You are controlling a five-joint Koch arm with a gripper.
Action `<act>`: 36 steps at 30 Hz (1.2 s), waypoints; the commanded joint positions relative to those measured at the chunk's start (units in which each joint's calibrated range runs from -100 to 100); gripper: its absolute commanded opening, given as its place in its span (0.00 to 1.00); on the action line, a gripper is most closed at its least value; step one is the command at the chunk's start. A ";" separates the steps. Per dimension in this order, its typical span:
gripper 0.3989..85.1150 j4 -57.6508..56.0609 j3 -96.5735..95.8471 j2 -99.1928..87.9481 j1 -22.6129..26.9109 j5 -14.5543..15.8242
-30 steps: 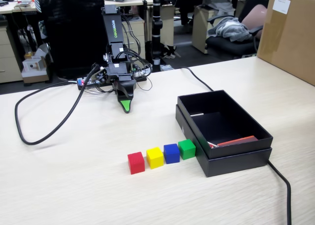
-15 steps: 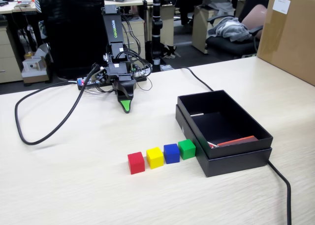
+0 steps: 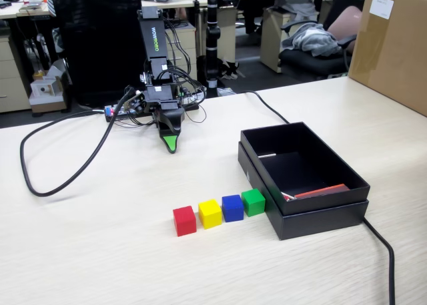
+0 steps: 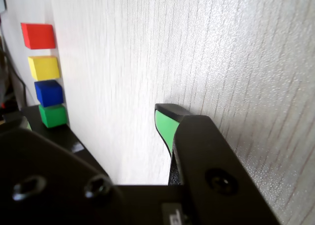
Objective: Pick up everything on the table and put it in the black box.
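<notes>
Nothing has gone into the black box (image 3: 313, 215) yet, as far as I can see: in the fixed view it sits open at the right of centre, and inside I make out only a red strip (image 3: 321, 191) along its near wall and something small and pale. All four cubes are lined up on the table (image 3: 100, 251) in a tidy row at lower centre, almost touching each other: the red cube (image 3: 185, 221) at the left end, then the yellow cube (image 3: 209, 213), the blue cube (image 3: 232, 208), and the green cube (image 3: 253, 202) just beside the box's outer wall. The gripper (image 3: 171, 145) hangs at upper centre-left, well apart from the row, its green-faced tip pointing down close to the tabletop. Both fingers show in the wrist view, so I can tell that the jaws are spread wide; it appears to carry nothing. By my reckoning the whole job remains, four cubes to fetch.
</notes>
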 commanded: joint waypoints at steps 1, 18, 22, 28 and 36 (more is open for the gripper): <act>0.57 -2.56 -1.02 -0.13 -0.05 -0.34; 0.57 -2.56 -1.02 -0.13 -0.05 -0.34; 0.57 -2.47 -1.02 -0.13 -0.05 -0.34; 0.57 -2.56 -1.02 -0.13 -0.05 -0.34; 0.56 -2.73 -0.84 -0.13 0.00 0.59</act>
